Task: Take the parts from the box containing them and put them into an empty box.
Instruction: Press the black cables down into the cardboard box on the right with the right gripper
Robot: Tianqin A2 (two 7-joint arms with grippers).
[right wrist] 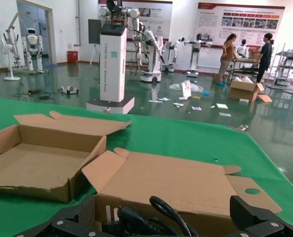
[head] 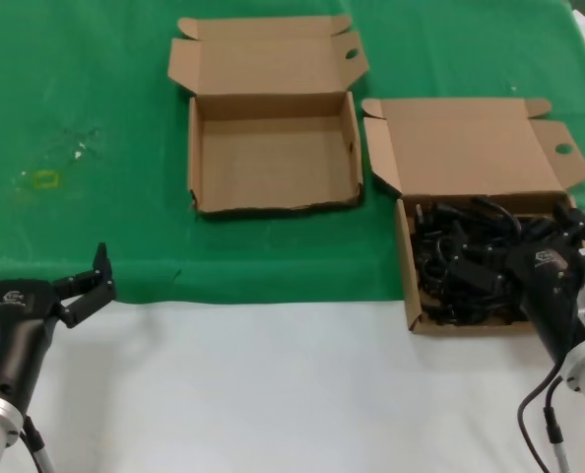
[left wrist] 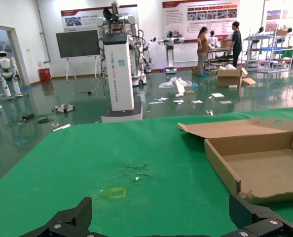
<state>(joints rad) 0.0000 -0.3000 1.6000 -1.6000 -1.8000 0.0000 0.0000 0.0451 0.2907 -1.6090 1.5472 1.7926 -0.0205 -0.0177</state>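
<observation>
The left gripper (left wrist: pixel 159 224) shows only as two black fingertips (left wrist: pixel 70 219) at the near edge, spread wide apart with nothing between them, low over a green cloth (left wrist: pixel 87 168). A faint yellowish mark (left wrist: pixel 117 192) lies on the cloth just ahead. Off to one side sits the empty box (left wrist: pixel 257 165), open, its lid flap folded back flat. Beyond the table a white robot pedestal (left wrist: pixel 119 74) stands on a shiny floor, and two people (left wrist: pixel 219 42) work at benches far back.
</observation>
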